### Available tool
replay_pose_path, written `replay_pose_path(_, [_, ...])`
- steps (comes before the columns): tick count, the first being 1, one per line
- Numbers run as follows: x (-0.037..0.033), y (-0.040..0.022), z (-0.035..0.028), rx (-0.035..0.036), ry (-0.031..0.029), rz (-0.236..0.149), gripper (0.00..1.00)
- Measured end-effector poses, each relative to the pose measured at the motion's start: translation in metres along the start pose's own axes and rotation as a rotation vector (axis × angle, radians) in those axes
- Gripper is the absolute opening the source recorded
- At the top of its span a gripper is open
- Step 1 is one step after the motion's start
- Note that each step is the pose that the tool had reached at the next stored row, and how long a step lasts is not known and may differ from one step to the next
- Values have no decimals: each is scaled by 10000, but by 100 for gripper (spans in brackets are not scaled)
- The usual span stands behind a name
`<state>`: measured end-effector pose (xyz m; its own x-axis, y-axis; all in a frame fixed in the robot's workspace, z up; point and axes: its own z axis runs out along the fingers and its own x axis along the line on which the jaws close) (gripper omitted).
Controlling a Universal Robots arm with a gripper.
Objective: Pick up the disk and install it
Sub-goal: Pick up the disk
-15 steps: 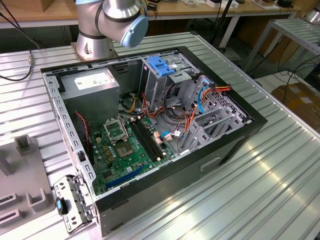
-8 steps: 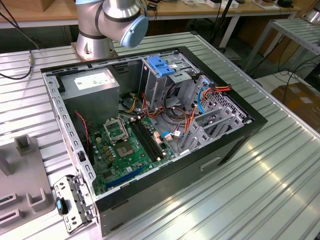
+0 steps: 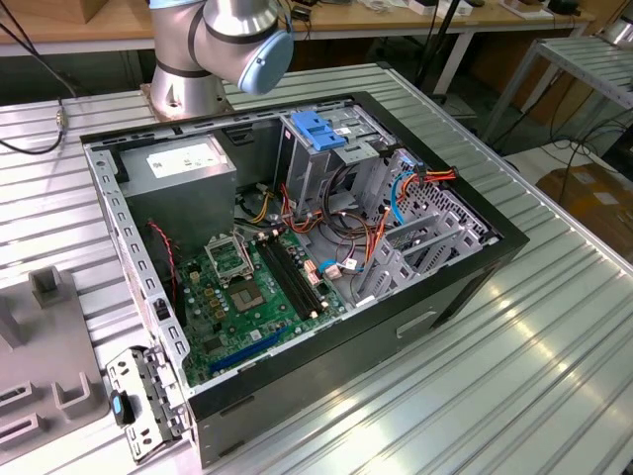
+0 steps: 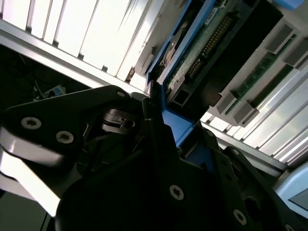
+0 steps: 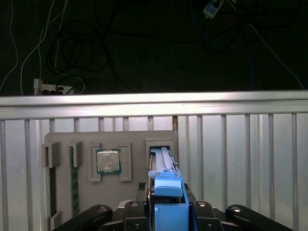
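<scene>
First wrist view: holds the disk (image 5: pixel 161 161) by its blue tab, gripper (image 5: pixel 167 208) clamped tight on it, at the parts tray's (image 5: pixel 62 137) end slot; likely stiff, fairly heavy, shock-sensitive; best gripped on rails, never circuit board.

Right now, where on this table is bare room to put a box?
Free: the ribbed table on the exterior view's right of the computer case, toward the near edge. Crowded: cables around the drive cage inside the case; the grey tray occupies the exterior view's lower left.
</scene>
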<state>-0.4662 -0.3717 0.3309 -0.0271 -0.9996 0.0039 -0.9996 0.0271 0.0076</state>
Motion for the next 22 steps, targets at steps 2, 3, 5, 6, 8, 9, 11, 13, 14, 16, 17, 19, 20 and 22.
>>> replay_pose_path(2, [0,0,-23,0,0,0,37])
replay_pose_path(3, [0,0,-35,0,0,0,37])
replay_pose_path(5, [0,0,-67,1,-1,0,37])
replay_pose_path(6, [0,1,-81,0,0,0,37])
replay_pose_path(8, [0,1,-108,-1,1,0,37])
replay_pose_path(9, [1,1,-131,0,0,0,37])
replay_pose_path(11, [1,1,-169,0,0,0,37])
replay_pose_path(13, [1,2,-198,0,0,0,37])
replay_pose_path(14, [1,2,-221,1,0,0,37])
replay_pose_path(16, [1,2,-257,0,0,0,37])
replay_pose_path(17, [1,2,-275,-1,0,0,37])
replay_pose_path(19, [1,2,-307,0,0,0,37])
replay_pose_path(20, [1,2,-321,1,0,0,37])
replay_pose_path(22, [1,3,-355,0,0,0,37])
